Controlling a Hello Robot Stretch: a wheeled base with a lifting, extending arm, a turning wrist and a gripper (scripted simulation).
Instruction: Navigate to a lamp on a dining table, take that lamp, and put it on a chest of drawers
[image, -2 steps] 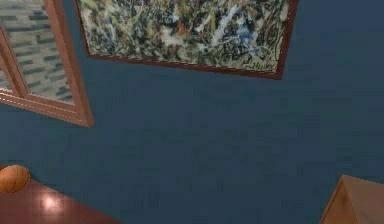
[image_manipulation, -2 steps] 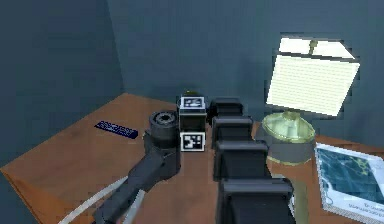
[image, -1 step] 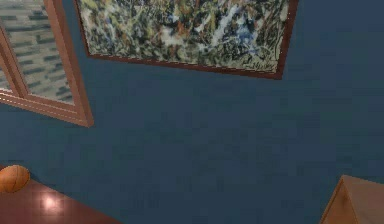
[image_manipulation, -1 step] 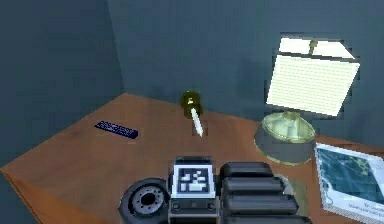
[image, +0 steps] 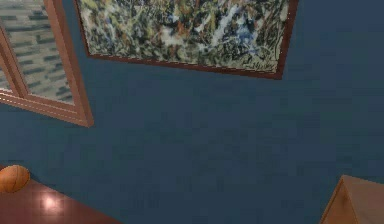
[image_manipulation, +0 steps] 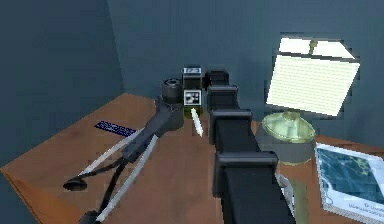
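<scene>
On the wooden table (image_manipulation: 60, 160), right of the arm (image_manipulation: 240, 150), stands the lamp (image_manipulation: 305, 95). The gripper (image_manipulation: 86, 200) hangs over bare tabletop well to its left and holds nothing; its finger state I cannot tell. It should, I think, come to the base (image_manipulation: 288, 138) low, under the shade (image_manipulation: 312, 70), avoiding the magazine (image_manipulation: 350, 175). Round pale-green base, wide bright cream shade.
</scene>
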